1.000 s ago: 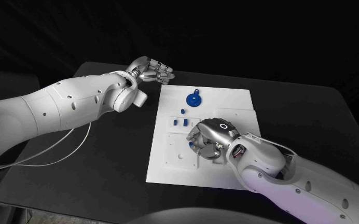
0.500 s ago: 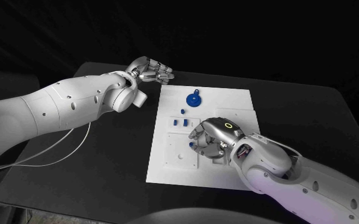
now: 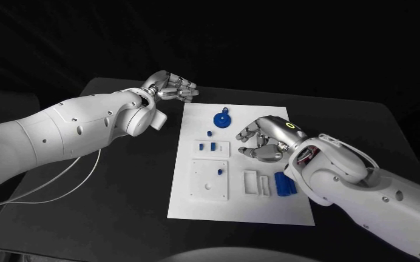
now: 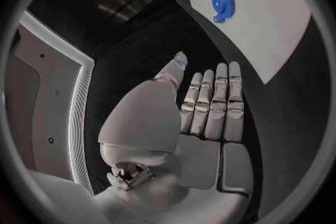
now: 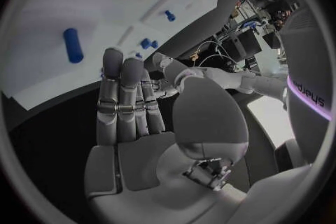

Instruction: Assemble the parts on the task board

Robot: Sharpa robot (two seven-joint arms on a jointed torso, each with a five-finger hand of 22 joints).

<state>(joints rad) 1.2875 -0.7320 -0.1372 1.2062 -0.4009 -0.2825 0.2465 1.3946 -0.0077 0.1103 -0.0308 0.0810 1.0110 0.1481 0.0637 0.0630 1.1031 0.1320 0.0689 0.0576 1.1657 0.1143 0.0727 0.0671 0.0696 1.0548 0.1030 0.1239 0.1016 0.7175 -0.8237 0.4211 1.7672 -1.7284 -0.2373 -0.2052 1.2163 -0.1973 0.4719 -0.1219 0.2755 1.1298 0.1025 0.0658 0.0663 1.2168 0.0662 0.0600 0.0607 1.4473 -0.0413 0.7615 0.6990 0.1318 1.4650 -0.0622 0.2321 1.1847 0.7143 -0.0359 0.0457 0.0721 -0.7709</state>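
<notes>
Two hands are seen above a black table [image 3: 122,201] on which a white board [image 3: 241,204] lies in the middle. Wide strips of bare table are left along the board's left and right edges, and a narrower strip runs along its near edge. The left hand [image 3: 175,86] is held just beyond the board's far left corner, over bare table and not touching the board; in the head view its fingers look curled, while in the left wrist view they are stretched out side by side with nothing in them. The right hand [image 3: 267,137] is poised over the right half of the board, palm down with its fingers bent toward the middle; in the right wrist view its fingers [image 5: 122,101] are stretched out straight and close together, and nothing is held.

Several blue parts are spread over the board: a round gear [image 3: 224,118] near the far edge, a small peg [image 3: 212,133] just in front of it, two short pins [image 3: 206,147] in a raised tray, a tiny piece [image 3: 219,170] on a square plate, and a cylinder [image 3: 283,184] lying near the right edge, just beside the right forearm. The board's near part is taken up by the plate, two white frames and the cylinder.
</notes>
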